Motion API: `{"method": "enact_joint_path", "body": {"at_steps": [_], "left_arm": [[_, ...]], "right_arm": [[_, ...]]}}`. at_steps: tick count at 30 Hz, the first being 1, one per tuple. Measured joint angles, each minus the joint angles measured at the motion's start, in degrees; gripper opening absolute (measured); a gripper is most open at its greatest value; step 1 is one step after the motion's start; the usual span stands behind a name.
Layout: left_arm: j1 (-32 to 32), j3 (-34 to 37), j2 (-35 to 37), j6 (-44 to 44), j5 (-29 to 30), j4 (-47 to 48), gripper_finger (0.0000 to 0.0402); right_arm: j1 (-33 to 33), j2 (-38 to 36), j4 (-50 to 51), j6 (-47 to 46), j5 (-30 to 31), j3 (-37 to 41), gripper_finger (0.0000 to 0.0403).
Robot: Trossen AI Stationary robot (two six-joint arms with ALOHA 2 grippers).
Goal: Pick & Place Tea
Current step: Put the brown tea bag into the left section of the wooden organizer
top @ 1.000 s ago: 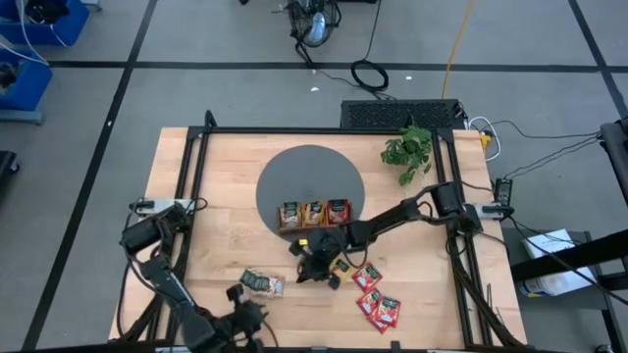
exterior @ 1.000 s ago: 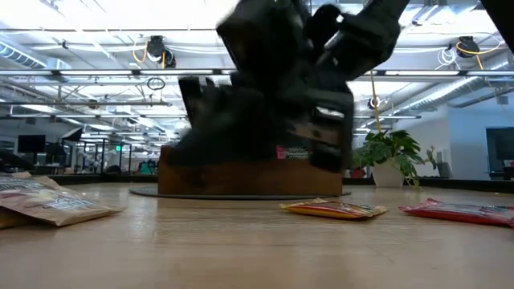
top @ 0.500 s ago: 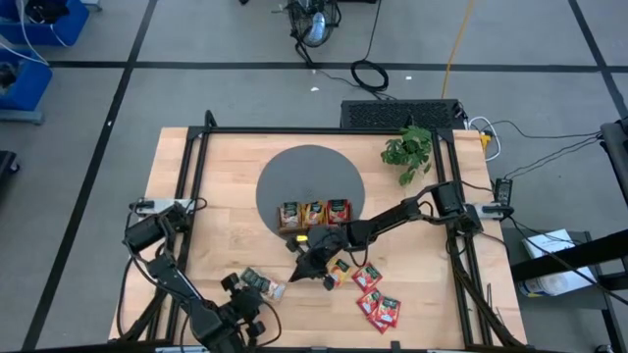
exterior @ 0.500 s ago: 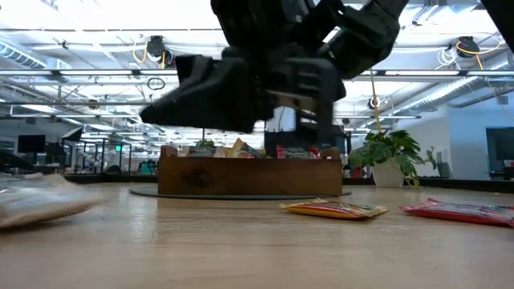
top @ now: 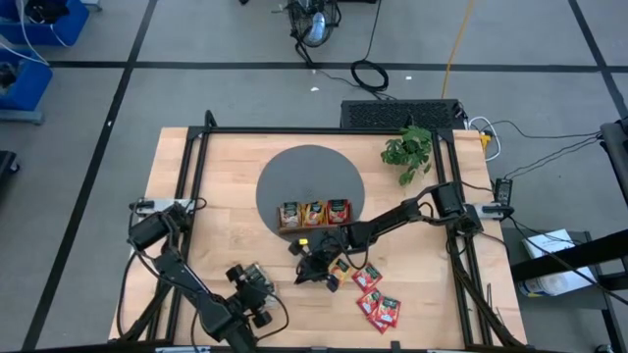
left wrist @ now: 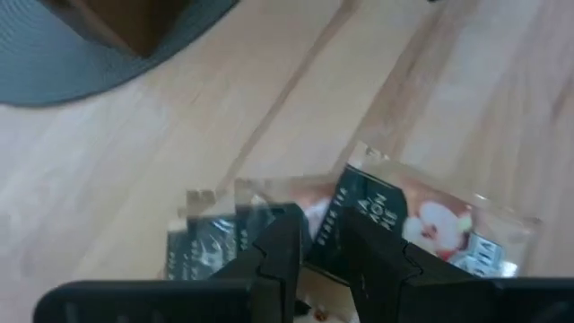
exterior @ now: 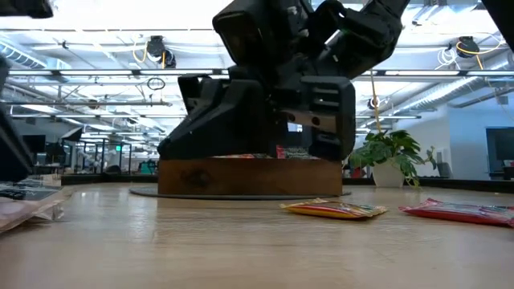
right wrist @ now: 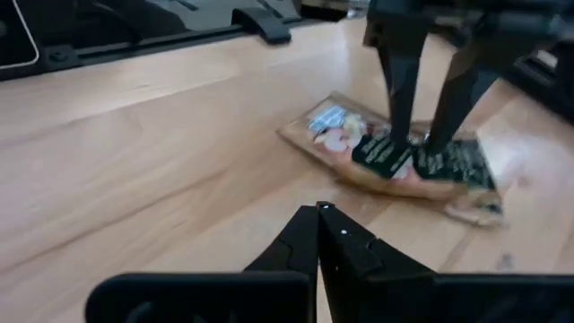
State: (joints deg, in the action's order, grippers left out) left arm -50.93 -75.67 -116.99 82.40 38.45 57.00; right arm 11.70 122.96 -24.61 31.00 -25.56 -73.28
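Tea sachets (left wrist: 377,229), dark green, lie near the tray (top: 314,227), under the left pincer (left wrist: 309,247), fingers straddling one, not yet closed. I'd squeeze square and lift clean. Right pincer (right wrist: 318,235) waits shut, empty, beside the tray.

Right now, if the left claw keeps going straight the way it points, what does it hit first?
Probably the dark green tea sachets: the left claw is open right over them, a finger at each side. The gap to them is unclear.

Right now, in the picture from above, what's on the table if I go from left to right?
Left tool over dark green tea sachets → right tool → red tea sachets → small green leafy plant.
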Motion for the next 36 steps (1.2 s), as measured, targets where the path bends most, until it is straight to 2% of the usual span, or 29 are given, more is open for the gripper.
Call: {"method": "enact_joint_path", "body": {"at_steps": [6,8,13,18,28,36], "left_arm": [[-2.6,-5.2,1.0,-4.5,4.6,-0.2,0.0088],[-3.8,-6.7,0.9,-3.6,2.7,-0.6,0.0088],[-5.1,-5.7,-0.2,0.9,-5.5,-4.7,0.0088],[-5.0,-4.7,-1.9,4.8,-9.4,-3.7,0.0088],[-3.5,-4.4,-1.9,4.4,-7.3,1.1,0.0088],[0.1,-4.4,-1.9,-0.4,-6.9,1.4,0.0088]], "right_arm": [[0.0,0.0,-0.8,-2.4,0.0,1.3,0.0002],[0.0,0.1,-0.7,-3.6,0.0,1.4,0.0005],[0.0,4.3,-8.1,-7.8,0.0,1.4,0.0016],[0.0,6.8,-12.4,-9.1,3.1,1.4,0.0034],[-0.2,6.7,-14.2,-11.6,3.0,1.4,0.0081],[-1.1,6.7,-13.1,-19.5,2.6,1.4,0.0098]]}}
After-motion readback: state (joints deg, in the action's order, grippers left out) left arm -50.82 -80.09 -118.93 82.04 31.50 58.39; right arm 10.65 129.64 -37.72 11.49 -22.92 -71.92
